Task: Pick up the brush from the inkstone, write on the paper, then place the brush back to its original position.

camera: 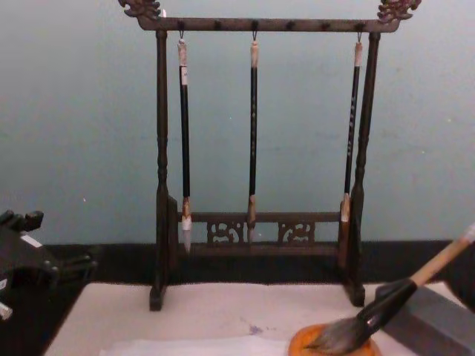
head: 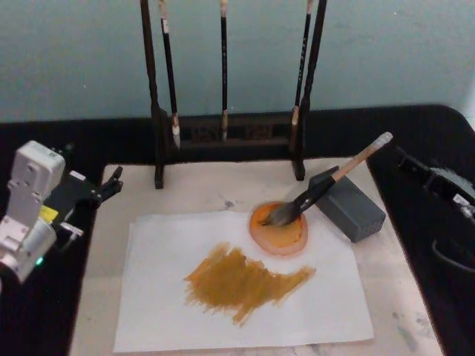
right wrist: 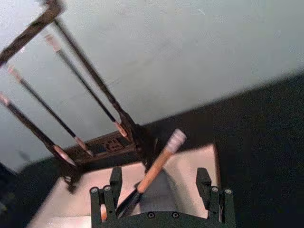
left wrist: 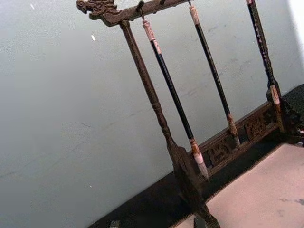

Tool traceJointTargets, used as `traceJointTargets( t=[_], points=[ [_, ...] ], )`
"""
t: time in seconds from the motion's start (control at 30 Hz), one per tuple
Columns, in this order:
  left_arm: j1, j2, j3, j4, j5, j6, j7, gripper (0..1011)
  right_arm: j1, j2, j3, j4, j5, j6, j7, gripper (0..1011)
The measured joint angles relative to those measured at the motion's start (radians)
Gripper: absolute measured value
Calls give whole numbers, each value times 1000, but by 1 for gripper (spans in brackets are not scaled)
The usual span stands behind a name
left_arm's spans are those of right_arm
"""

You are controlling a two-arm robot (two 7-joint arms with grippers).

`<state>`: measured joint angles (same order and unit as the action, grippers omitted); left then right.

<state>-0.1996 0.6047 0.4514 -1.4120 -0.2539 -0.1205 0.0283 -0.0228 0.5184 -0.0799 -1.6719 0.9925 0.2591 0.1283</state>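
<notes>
The right gripper (head: pixel 410 160) sits at the far right of the head view. Its dark body is cut by the frame edge and blends into the black surface (head: pixel 415 297), so its outline there is hard to make out. In the chest view the inkstone (camera: pixel 300 345) is cropped by the bottom edge, and the end of the brush (camera: pixel 386 304) runs off the right side. From the right wrist, the tuft is hidden behind the gripper's own body.

The brush (head: pixel 326 185) lies tilted. Its bushy grey tuft rests in the round orange inkstone (head: pixel 286 239), and its black lower shaft leans on the grey block (head: pixel 352 211). The tan handle and pale end cap point up and to the right. The inkstone sits at the top edge of the white paper (head: pixel 163 282), which carries a wide ochre smear (head: pixel 241 282). The paper lies on a cream mat (head: pixel 208 185). Behind it stands a dark wooden rack (head: pixel 223 137) with three thin brushes (camera: pixel 253 126) hanging from it.

The right gripper (right wrist: pixel 159 173) hovers beyond the handle's end, apart from it. Its fingers (right wrist: pixel 115 178) are spread and released, with the handle seen between them farther off. The left gripper (head: pixel 111 184) is parked at the mat's left edge, well apart from the brush, fingers apart and holding nothing.
</notes>
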Motion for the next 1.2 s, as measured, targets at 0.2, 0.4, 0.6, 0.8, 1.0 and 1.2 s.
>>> traceJointTargets(
  t=[0.2,0.4,0.6,0.8,1.0,1.2],
  points=[
    [0,0,0,0,0,0,0,1010,13,-72,76,77,255,150,-40,1000],
    [0,0,0,0,0,0,0,1010,65,-119,83,163,359,182,-43,1000],
    [0,0,0,0,0,0,0,1010,154,-155,43,272,387,162,26,1000],
    [0,0,0,0,0,0,0,1010,226,-179,9,371,397,137,79,1000],
    [0,0,0,0,0,0,0,1010,277,-190,-22,443,400,119,110,1000],
    [0,0,0,0,0,0,0,1010,303,-193,-48,483,402,99,125,1000]
  ],
)
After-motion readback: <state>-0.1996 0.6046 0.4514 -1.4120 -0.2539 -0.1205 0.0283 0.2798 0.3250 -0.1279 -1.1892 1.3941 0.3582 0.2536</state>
